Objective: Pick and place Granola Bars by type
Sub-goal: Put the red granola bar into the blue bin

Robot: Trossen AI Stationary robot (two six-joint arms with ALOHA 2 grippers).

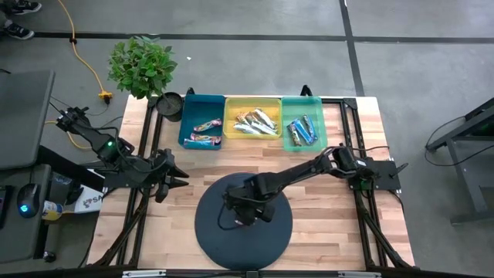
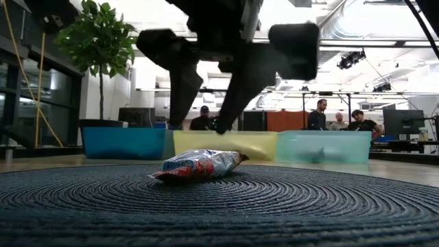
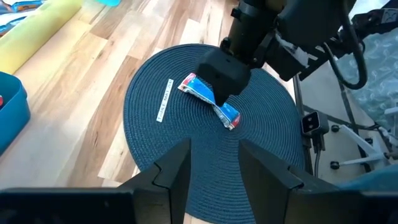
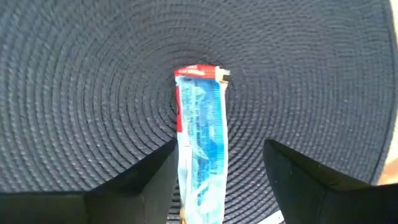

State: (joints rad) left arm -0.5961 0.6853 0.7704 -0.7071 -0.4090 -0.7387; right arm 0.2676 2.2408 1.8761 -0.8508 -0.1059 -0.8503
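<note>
A grey concrete floor (image 1: 255, 54) crossed by dark lines surrounds the wooden tabletop (image 1: 340, 232). A potted plant (image 1: 143, 68) stands at its corner. Beyond, people (image 2: 319, 113) sit among monitors (image 2: 400, 122) under bright ceiling lights

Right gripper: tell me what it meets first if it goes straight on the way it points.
Probably the red-and-blue granola bar on the round mat: the open right gripper hangs just above it, fingers straddling it.

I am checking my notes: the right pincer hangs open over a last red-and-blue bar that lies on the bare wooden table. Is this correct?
Not quite. The bar lies on the round dark woven mat, not on bare wood; the high view and the right wrist view show this. The rest holds: the right pincer hangs open over it.
</note>
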